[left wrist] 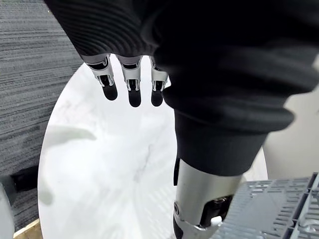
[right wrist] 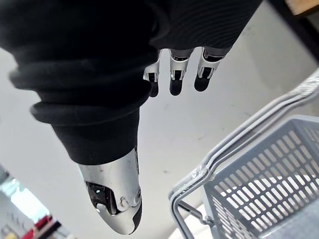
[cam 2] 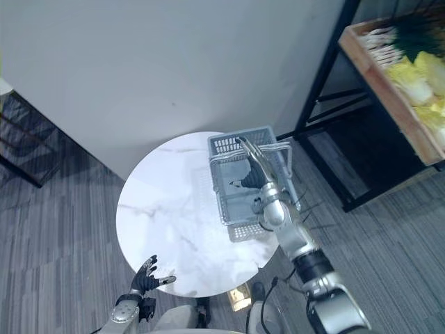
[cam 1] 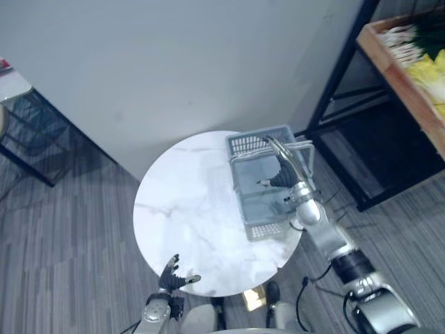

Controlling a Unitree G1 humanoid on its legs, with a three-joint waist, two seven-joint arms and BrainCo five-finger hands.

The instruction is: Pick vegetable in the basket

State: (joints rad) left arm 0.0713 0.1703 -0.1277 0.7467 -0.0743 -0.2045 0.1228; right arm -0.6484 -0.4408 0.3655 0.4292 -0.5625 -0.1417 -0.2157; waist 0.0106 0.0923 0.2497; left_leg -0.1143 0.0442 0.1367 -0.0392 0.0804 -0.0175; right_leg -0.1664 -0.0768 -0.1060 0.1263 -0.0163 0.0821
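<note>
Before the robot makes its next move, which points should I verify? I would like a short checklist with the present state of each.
1. Right hand free: ok, fingers straight, holding nothing, over the grey slotted plastic basket.
2. Metal wire handles apart from those fingers: ok.
3. Left hand out of the way: ok, open at the near edge of the round white marble table.
4. Vegetable in basket: not ok, none seen there.
5. Supply available: ok, yellow-green leafy vegetables lie in the wooden crate at the right.
6. Basket fully supported at the table's edge: cannot tell.
</note>
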